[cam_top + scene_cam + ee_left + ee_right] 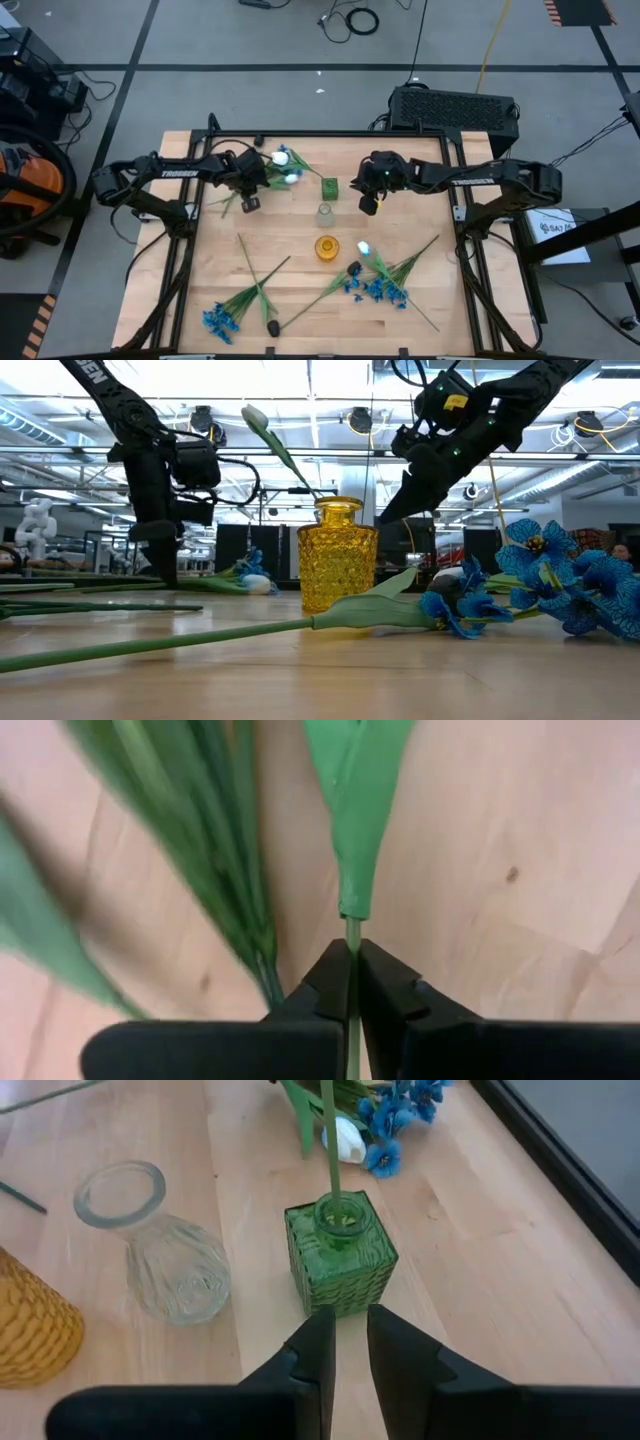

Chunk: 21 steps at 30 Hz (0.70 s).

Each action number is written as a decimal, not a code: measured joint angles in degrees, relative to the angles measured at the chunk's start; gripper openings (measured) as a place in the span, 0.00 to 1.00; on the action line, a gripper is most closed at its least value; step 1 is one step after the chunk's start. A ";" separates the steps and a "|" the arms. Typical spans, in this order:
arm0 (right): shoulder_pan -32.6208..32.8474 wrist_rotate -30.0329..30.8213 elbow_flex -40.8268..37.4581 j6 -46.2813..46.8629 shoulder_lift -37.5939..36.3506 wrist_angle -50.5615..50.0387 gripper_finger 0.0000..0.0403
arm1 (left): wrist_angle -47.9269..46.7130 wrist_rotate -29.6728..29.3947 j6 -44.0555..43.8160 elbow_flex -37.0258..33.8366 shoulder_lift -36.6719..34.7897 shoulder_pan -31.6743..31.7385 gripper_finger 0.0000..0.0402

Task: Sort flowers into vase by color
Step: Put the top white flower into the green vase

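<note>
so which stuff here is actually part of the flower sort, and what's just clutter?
Job:
- white tulip stem pinched in left gripper
- loose flowers on table
- green vase, already holding a stem
- clear vase
- yellow vase
- right gripper, empty, by green vase

Not job:
- black case
- floor cables

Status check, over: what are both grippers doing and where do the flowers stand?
Left gripper shut on flower stem. Right gripper empty, above green vase, one stem already in it. Other flowers on table. Nothing blocking.
</note>
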 joint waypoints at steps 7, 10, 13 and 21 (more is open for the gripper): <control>0.00 0.00 0.00 0.11 -0.03 -0.03 0.13 | -2.47 1.88 -6.49 2.87 -1.45 -0.09 0.03; 0.00 -0.01 0.00 0.10 -0.03 -0.04 0.13 | -4.72 4.69 -8.62 3.54 -3.70 -0.31 0.03; 0.01 0.00 0.00 0.10 -0.01 -0.05 0.13 | -7.01 4.68 -10.41 3.70 -6.96 -0.73 0.03; 0.02 -0.02 0.00 0.12 0.01 -0.02 0.13 | -4.60 -0.92 -14.64 3.72 -18.14 -0.79 0.03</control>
